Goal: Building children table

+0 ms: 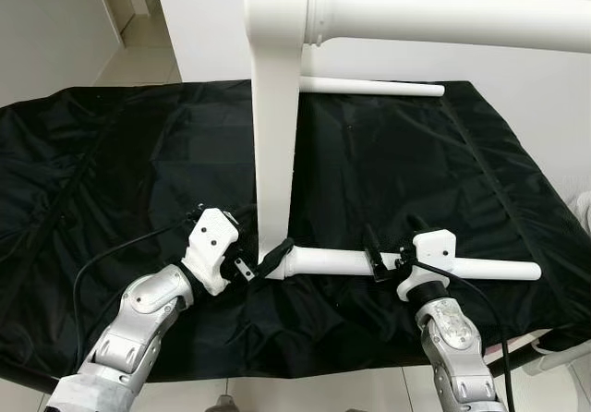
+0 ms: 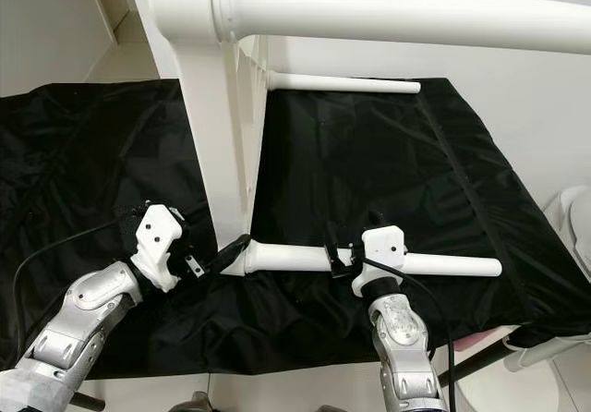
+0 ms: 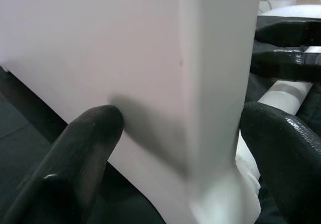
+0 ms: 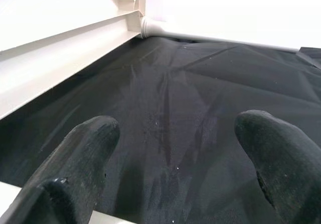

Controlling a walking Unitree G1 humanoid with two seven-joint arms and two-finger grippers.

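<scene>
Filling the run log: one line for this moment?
left gripper: at tabletop corner | right gripper: on near leg | black cloth beneath

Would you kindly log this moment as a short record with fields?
surface: black cloth
workpiece: white table frame, standing on edge on the cloth
near leg: table leg lying on the cloth, one end at the frame's lower corner
far leg: second leg, at the back of the frame
left gripper: fingers either side of the frame's lower corner
right gripper: over the near leg, open
</scene>
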